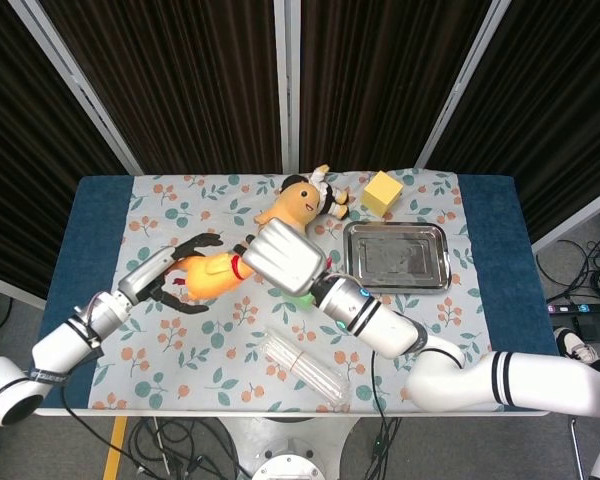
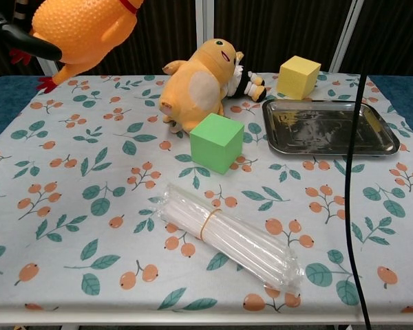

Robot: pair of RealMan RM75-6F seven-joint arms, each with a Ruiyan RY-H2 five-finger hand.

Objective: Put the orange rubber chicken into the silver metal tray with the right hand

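The orange rubber chicken (image 1: 212, 275) is held off the table at the left side of the cloth, neck end with its red band toward the right hand (image 1: 283, 262), legs and tail toward the left hand (image 1: 180, 270). The right hand's broad back faces the head camera and hides its fingers, so whether they are curled on the neck cannot be told from above; the chest view shows only the chicken's body (image 2: 82, 29) raised high at upper left. The left hand's dark fingers are spread, arching over and under the tail end; contact cannot be confirmed. Judgement: the chicken sits between both hands as if for a handover, so that the left hand ends up with it. The silver metal tray (image 1: 439, 271) lies well apart, at the right, bare inside. A green cube (image 2: 217, 141), a plush toy (image 2: 196, 84), a yellow cube (image 2: 299, 76) and a straw bundle (image 2: 227, 237) rest on the table; the carry path crosses above the green cube and plush toy.
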